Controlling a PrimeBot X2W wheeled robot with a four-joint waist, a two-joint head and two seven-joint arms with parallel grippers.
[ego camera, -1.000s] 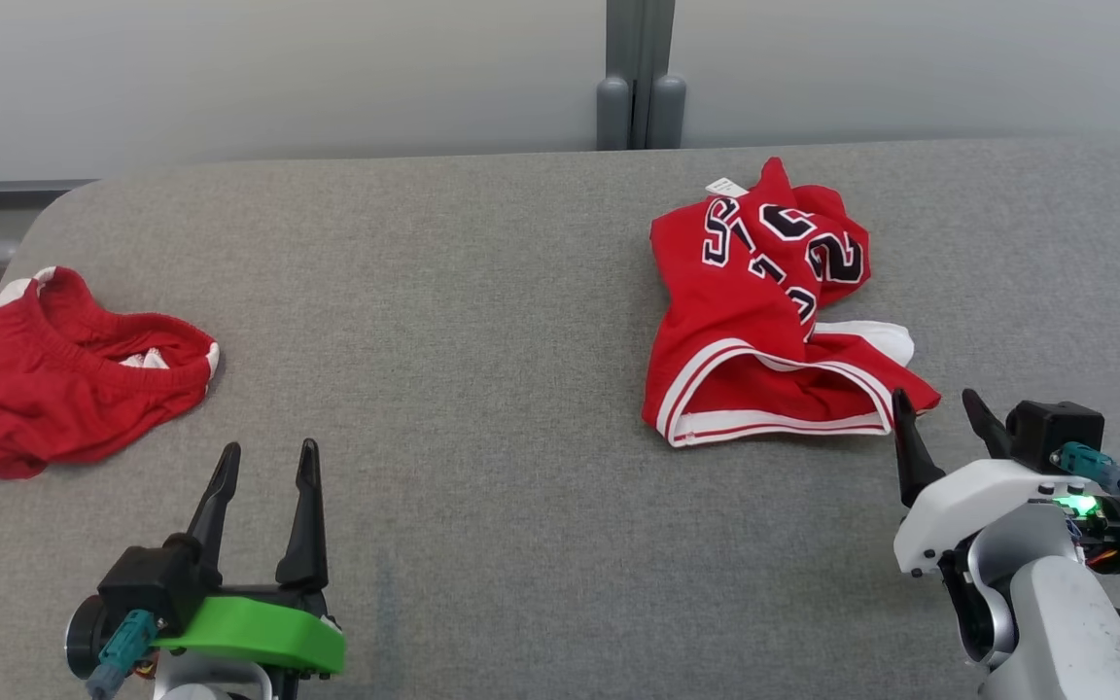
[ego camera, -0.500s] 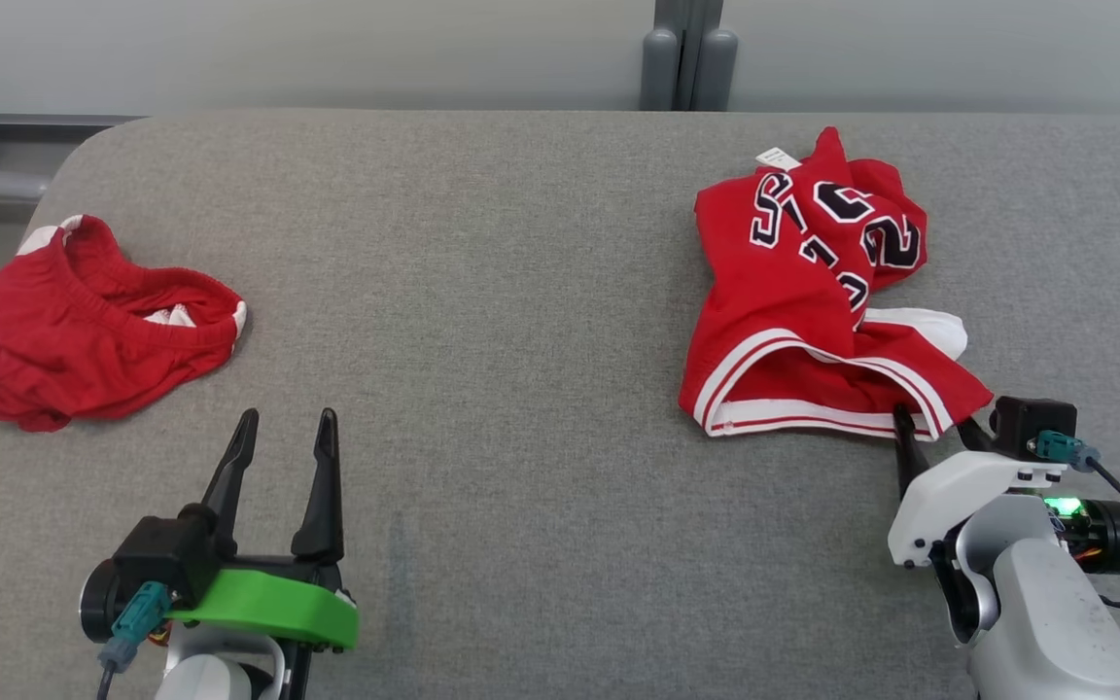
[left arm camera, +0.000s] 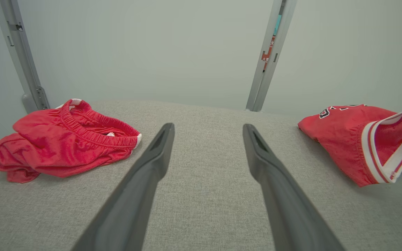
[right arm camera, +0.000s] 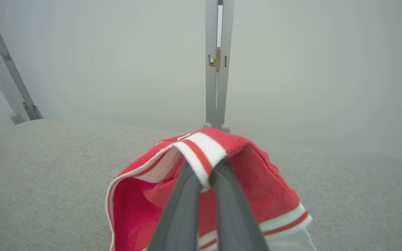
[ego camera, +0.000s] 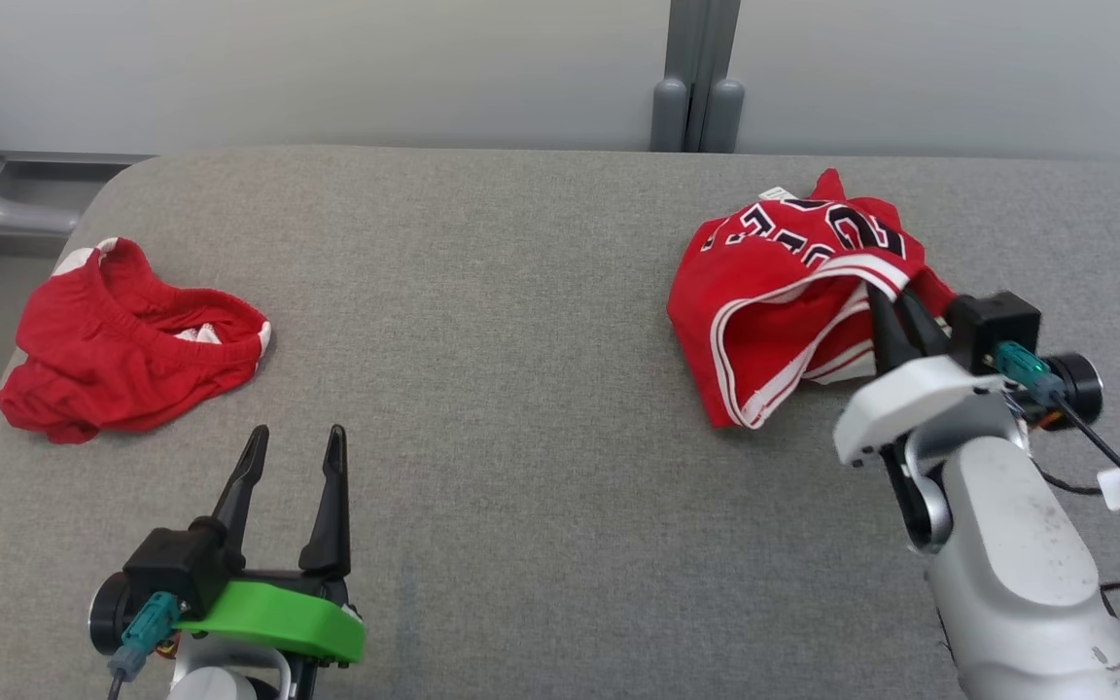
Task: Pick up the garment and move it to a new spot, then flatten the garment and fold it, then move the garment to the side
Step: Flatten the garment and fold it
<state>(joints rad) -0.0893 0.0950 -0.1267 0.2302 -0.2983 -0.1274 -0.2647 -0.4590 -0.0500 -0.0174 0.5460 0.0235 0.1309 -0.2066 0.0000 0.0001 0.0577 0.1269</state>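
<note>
Task item: red jersey (ego camera: 782, 292) (left arm camera: 340, 139) (right arm camera: 260, 181), white/red striped trim, black-and-white numerals on top.
Location: far R part of the grey table (ego camera: 521, 292), not far from its back edge.
Lay: crumpled, not flat; main bulk rests on the table. Striped hem (ego camera: 861, 267) is held up clear of the surface, so the opening gapes toward the robot's L and shows the red inside.
Right jaws: clenched on that striped hem. In the R wrist view the band wraps over the tips of the two dark fingers (right arm camera: 183, 209), which sit pressed together w/ cloth between.
Right arm (ego camera: 1007, 544): reaches in from the near R, fingers angled up and away into the jersey.
Left jaws: released, fingers (left arm camera: 145, 181) spread, nothing between them; over the near L of the table, pointing away from the robot, well apart from both garments.
Other item: red shorts (ego camera: 122, 355) (left arm camera: 65, 143), bunched, elastic waistband up, at the far L edge of the table.
Label: small white tag (ego camera: 776, 194) at the jersey's far edge.
Backdrop: pale wall, grey upright post (ego camera: 698, 87) behind the table.
</note>
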